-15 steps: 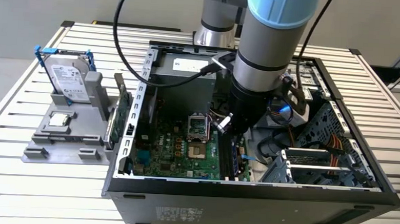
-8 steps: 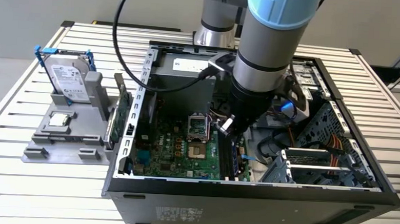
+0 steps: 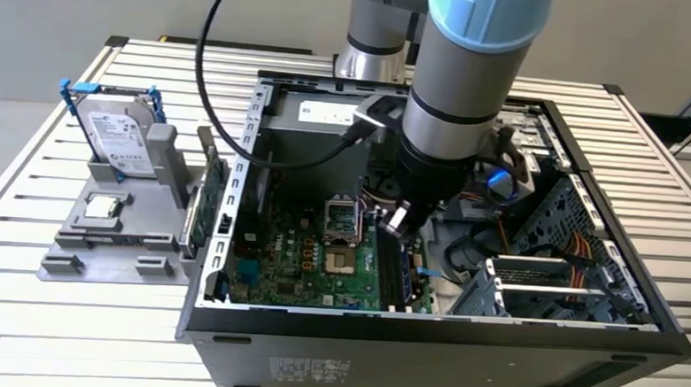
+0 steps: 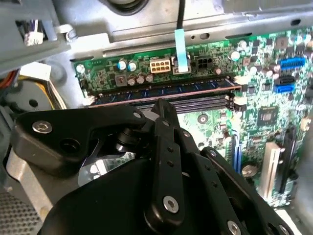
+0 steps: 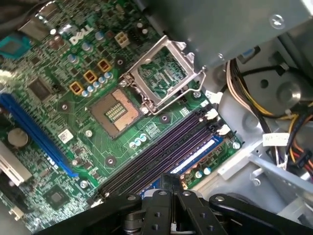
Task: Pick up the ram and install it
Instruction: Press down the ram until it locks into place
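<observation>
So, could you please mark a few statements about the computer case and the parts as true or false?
1. The ram sits in a memory slot on the motherboard. True.
2. The hard drive lies inside the case. False: it stands on the grey holder outside the case, at the exterior view's left.
3. The processor socket is open and empty. True.
4. The gripper is over the grey holder. False: it is inside the case, at the memory slots.
5. Every memory slot is filled. False: the dark slots beside the ram are empty.

The arm reaches straight down, end effector (image 3: 399, 221) fingers pressed together.
</observation>
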Motion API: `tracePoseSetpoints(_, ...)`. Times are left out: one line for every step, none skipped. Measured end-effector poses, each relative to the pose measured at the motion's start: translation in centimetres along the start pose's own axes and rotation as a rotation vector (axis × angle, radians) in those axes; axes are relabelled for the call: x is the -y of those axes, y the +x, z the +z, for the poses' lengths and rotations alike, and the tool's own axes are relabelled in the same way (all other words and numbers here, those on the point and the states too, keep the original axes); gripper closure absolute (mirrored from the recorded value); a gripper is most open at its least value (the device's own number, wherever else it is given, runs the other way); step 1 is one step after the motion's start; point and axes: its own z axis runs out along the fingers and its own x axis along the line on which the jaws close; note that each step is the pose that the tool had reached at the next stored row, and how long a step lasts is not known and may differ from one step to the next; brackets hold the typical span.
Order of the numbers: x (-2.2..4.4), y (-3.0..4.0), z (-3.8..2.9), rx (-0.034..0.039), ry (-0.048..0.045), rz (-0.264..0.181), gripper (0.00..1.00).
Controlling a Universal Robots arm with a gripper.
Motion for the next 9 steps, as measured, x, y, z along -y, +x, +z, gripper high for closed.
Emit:
tracePoseSetpoints(0.0,0.0,0.01,0.0004,-0.0009,-0.019,1.0)
tracePoseSetpoints(0.0,0.0,0.03,0.0008,-0.0016,-0.037,1.0)
tracePoseSetpoints(0.0,0.01,0.06,0.0012,-0.0025,-0.054,1.0)
tracePoseSetpoints(0.0,0.01,0.09,0.0016,-0.0033,-0.072,1.0)
tracePoseSetpoints(0.0,0.01,0.13,0.0019,-0.0041,-0.092,1.0)
tracePoseSetpoints(0.0,0.01,0.17,0.0024,-0.005,-0.11,1.0)
tracePoseSetpoints(0.0,0.01,0.19,0.0027,-0.0058,-0.128,1.0)
tracePoseSetpoints(0.0,0.01,0.22,0.0031,-0.0066,-0.146,1.0)
tracePoseSetpoints(0.0,0.01,0.24,0.0036,-0.0074,-0.164,1.0)
